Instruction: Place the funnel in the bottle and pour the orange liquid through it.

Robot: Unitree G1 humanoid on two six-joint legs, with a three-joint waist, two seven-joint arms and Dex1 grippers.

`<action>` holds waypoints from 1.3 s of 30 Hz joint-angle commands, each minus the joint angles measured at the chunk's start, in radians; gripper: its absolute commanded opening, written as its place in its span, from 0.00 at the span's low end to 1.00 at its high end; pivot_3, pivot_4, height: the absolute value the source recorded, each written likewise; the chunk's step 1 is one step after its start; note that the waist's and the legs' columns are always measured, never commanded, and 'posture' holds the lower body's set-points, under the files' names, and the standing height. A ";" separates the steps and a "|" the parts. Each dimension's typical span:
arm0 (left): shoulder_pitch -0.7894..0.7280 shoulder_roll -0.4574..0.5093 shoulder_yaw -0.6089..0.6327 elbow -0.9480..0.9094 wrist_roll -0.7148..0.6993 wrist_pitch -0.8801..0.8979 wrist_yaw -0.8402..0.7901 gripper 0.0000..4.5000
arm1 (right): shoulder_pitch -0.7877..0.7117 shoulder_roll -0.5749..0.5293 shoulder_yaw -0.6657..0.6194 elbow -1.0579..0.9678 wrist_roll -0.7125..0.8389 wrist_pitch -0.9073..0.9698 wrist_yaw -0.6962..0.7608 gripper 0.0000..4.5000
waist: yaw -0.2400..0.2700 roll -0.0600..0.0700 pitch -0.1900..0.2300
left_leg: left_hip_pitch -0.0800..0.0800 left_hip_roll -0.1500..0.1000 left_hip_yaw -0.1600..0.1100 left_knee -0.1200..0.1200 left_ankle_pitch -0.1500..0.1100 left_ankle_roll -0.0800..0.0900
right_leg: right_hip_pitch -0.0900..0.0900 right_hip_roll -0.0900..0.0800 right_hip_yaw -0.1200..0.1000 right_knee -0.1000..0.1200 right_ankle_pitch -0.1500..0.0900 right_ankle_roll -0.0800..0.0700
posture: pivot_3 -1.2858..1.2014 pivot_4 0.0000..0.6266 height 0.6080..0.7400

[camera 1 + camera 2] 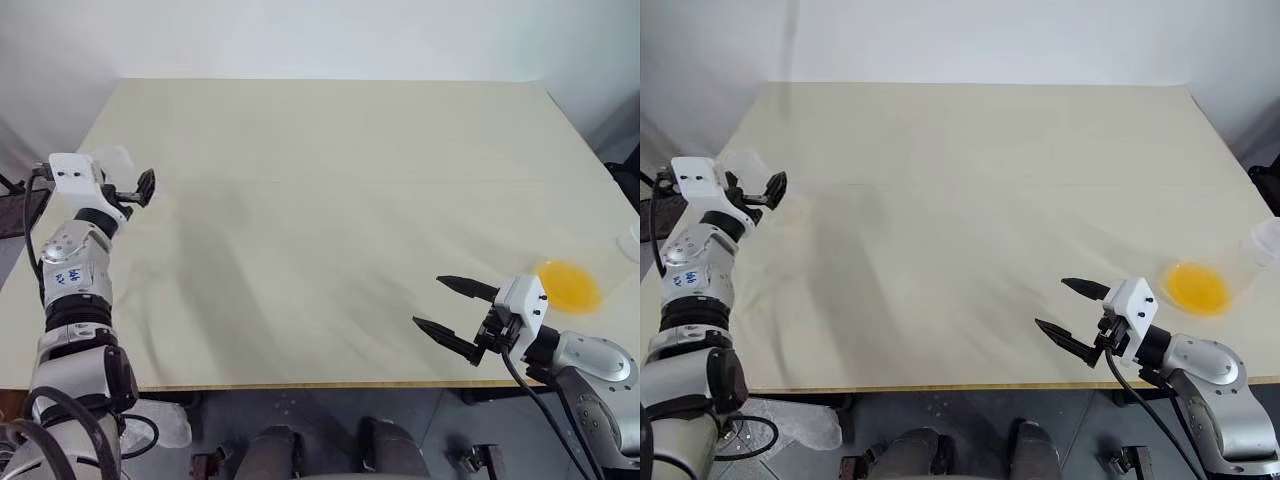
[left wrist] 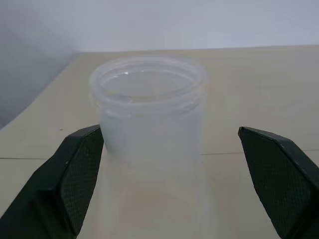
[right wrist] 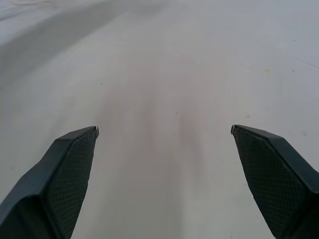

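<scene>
Finds the left gripper (image 2: 169,130) at the left edge of the table (image 1: 330,150), jaws spread wide on either side of the bottle (image 2: 149,129), which stands upright, off centre and close against one pad. Judges a lopsided closing likely to shove or tip this light container towards the table edge. Finds the right gripper (image 1: 428,301) near the front right, jaws equally spread, holding nothing. Places the orange liquid (image 1: 568,286) just beyond it in a low open container; rates a careless sweep there as a spill risk. Notes a clear piece (image 1: 1265,240) at the far right edge, possibly the funnel; cannot confirm. Counts one bottle, one pool of orange liquid, one doubtful clear piece, two grippers.
</scene>
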State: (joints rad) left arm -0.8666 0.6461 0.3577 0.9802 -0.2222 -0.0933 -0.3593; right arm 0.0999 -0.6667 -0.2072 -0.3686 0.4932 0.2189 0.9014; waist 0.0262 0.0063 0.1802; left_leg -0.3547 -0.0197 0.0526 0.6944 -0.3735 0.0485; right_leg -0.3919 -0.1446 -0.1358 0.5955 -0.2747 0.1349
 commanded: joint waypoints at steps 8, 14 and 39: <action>-0.086 0.028 -0.010 0.080 0.017 -0.059 -0.008 0.67 | -0.014 -0.007 -0.029 -0.027 0.008 -0.008 -0.017 1.00 | 0.000 -0.001 0.000 | 0.000 0.000 0.000 0.000 0.000 0.000 | 0.000 0.000 0.000 0.000 0.000 0.000 | 0.52 0.24 1.00; -0.102 0.022 -0.015 0.051 0.000 -0.036 -0.068 0.51 | -0.031 -0.005 -0.031 -0.020 0.020 -0.009 -0.018 1.00 | 0.000 -0.001 0.000 | 0.000 0.000 0.000 0.000 0.000 0.000 | 0.000 0.000 0.000 0.000 0.000 0.000 | 0.52 0.24 1.00; -0.067 -0.267 -0.321 -0.560 -0.197 0.304 -0.805 0.51 | 0.025 0.015 -0.179 -0.183 0.310 0.013 0.083 1.00 | 0.001 -0.002 0.001 | -0.004 -0.001 -0.002 0.004 0.000 0.001 | 0.000 0.001 0.000 -0.001 0.001 0.002 | 0.52 0.24 1.00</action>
State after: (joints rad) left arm -0.9279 0.3770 0.0435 0.4702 -0.3948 0.2013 -1.1300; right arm 0.1199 -0.6539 -0.3505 -0.5099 0.7769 0.2574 0.9741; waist 0.0271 0.0038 0.1812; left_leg -0.3587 -0.0203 0.0514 0.6988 -0.3733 0.0492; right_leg -0.3921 -0.1438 -0.1357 0.5948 -0.2736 0.1369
